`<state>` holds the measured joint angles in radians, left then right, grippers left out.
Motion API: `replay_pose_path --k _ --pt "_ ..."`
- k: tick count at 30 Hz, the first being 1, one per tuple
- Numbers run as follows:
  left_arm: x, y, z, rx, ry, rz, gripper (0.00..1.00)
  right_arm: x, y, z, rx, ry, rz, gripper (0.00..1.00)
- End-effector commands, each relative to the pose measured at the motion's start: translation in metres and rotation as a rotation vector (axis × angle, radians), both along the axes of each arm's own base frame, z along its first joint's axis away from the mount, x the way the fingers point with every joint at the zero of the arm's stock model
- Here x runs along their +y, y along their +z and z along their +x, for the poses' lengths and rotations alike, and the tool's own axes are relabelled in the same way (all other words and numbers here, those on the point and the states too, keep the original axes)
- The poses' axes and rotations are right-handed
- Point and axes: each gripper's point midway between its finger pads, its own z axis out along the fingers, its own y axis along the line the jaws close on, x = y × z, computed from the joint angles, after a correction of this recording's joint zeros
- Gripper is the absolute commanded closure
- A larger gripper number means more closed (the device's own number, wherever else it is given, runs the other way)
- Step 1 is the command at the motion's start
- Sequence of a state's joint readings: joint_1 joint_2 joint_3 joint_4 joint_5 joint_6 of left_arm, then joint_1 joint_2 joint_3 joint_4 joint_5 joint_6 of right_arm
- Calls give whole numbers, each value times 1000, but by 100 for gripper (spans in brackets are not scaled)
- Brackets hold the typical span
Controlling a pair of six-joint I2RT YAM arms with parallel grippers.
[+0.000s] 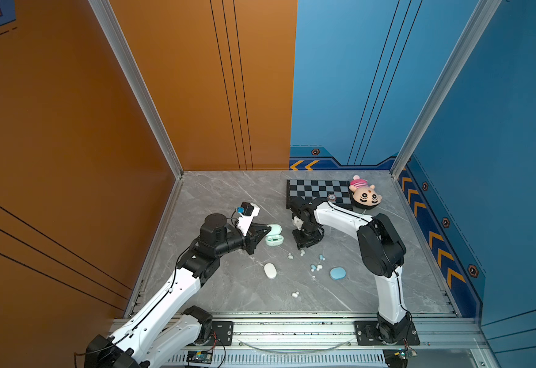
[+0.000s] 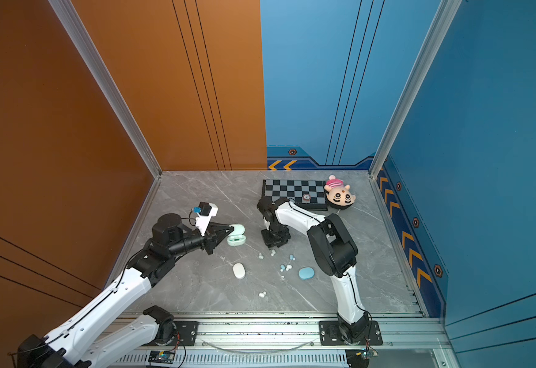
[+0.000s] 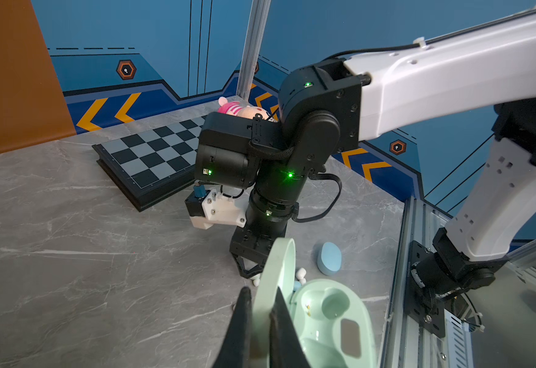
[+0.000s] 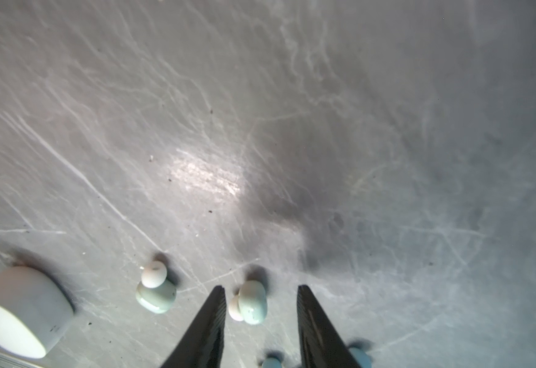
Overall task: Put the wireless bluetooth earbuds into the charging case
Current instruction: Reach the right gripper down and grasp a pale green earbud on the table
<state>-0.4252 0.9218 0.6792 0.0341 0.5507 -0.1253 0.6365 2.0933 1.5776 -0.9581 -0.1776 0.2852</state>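
Little of the task is done: no earbud sits in a case yet. The left gripper (image 3: 261,296) is clamped on the raised lid (image 3: 274,264) of the mint case (image 1: 274,239), holding it open. The wells beside its tips look empty, though one is only partly in view. The right gripper (image 4: 260,288) points down at the bench (image 4: 260,127), jaws parted around a mint earbud (image 4: 252,302) that lies between them with a gap on each side, ungrasped. A second mint earbud (image 4: 156,299) lies just outside one jaw. Beyond it the white case (image 4: 21,309) is closed. The blue earbuds (image 1: 314,267), white earbuds (image 1: 295,294) and closed blue case (image 1: 338,273) lie further off.
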Motion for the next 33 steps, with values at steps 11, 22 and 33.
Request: replay_pose_path --k 11,22,33 --pt "3 6 0 -25 -3 -16 100 -1 -13 -9 39 34 -72 69" --pt "5 7 0 -31 3 -19 100 1 -13 -17 51 51 -82 77" --pt "3 5 4 -35 13 -2 100 3 5 -11 26 19 -31 86"
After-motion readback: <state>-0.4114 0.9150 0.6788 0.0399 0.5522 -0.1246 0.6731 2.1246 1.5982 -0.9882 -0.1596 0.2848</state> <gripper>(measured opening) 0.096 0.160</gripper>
